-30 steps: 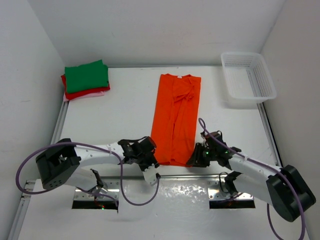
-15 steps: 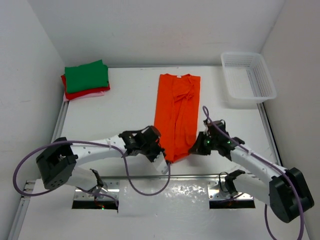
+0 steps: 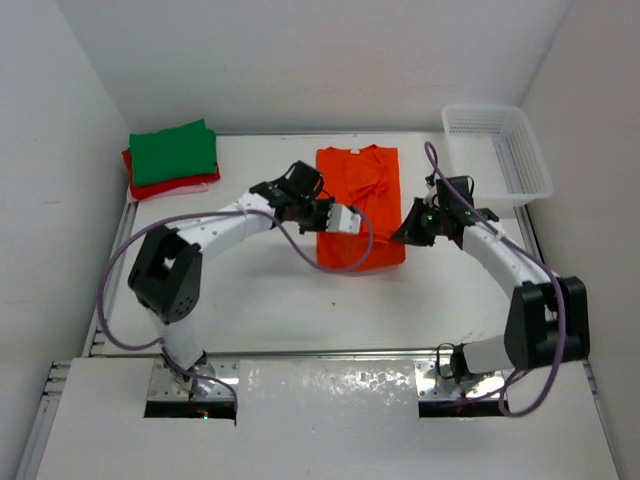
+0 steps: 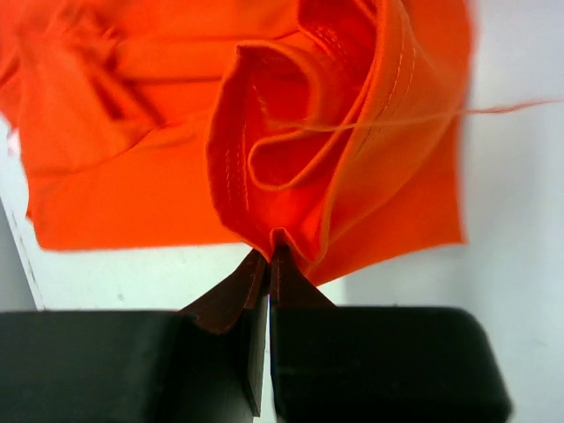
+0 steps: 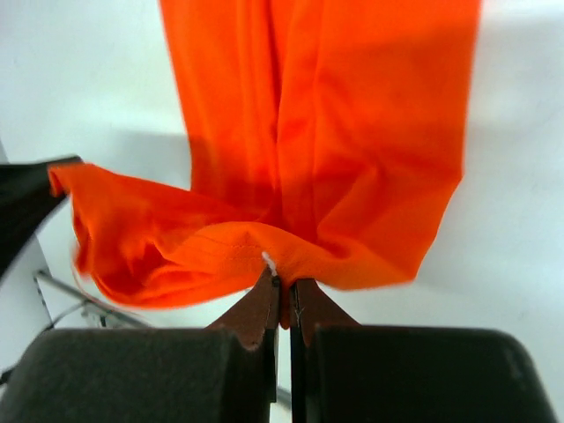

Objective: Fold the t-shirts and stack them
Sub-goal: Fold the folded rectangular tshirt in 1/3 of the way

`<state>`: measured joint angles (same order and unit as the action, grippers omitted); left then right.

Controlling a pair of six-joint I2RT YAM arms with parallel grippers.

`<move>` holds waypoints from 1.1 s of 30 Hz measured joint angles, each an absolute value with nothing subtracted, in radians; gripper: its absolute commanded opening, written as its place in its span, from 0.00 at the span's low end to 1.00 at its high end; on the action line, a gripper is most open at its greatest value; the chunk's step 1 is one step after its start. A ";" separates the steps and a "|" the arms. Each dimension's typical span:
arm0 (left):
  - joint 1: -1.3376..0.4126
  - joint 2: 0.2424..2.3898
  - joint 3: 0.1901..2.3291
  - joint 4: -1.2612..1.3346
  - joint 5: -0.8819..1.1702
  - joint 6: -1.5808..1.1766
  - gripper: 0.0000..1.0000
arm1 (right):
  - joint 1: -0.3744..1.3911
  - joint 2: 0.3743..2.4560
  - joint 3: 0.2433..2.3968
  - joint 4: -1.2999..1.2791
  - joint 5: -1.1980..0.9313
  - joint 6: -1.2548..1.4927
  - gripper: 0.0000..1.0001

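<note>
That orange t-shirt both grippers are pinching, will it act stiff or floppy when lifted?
Probably floppy: the orange t-shirt bunches into loose curls above the left gripper. Likely light, since fingertip pinches by it and the right gripper hold the hem up. It may sag between the grips, as the drooping fold suggests.
</note>
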<state>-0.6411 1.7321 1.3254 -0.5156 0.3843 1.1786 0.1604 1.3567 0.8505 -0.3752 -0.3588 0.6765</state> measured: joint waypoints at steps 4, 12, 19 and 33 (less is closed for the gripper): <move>-0.574 1.872 1.498 -0.533 0.385 1.118 0.00 | 0.113 1.519 0.977 -0.388 -0.370 0.650 0.00; -0.519 2.006 1.647 -0.506 0.354 1.040 0.00 | 0.073 1.724 1.205 -0.424 -0.367 0.609 0.00; -0.508 2.054 1.652 -0.467 0.332 0.985 0.00 | 0.067 1.895 1.372 -0.458 -0.368 0.588 0.00; -0.477 2.156 1.663 -0.311 0.261 0.863 0.20 | 0.044 2.156 1.579 -0.496 -0.364 0.563 0.24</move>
<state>-0.4767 2.1559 1.6627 -0.3111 0.2607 0.8635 0.0437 2.1555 1.5787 -0.4965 -0.3645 0.5629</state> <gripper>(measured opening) 0.145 0.162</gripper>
